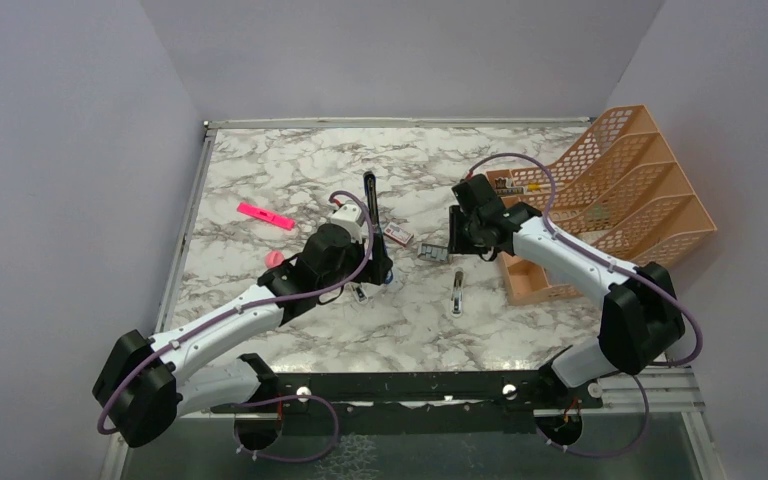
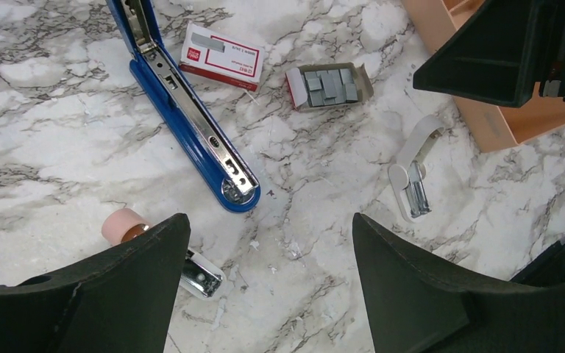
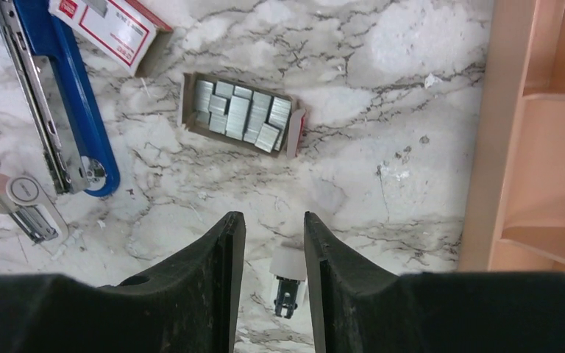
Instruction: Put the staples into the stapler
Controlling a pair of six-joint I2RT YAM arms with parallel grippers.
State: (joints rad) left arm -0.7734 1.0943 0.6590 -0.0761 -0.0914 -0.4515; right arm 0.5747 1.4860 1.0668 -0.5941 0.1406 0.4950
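On the worktop (image 2: 324,191) the stapler (image 2: 191,121) lies opened flat, and the staples (image 3: 239,116) sit loose in their tray (image 3: 187,110) near it. Left tool (image 2: 268,228) is wide and empty, right tool (image 3: 272,220) narrow and empty. Picking a block and loading it both remain, I think.

Round staples (image 3: 240,116), R wrist view: bare marble (image 3: 382,73) at 12 & 6; stapler (image 3: 81,103) at 9, box sleeve (image 3: 107,29) 11, rack (image 3: 511,147) 3.
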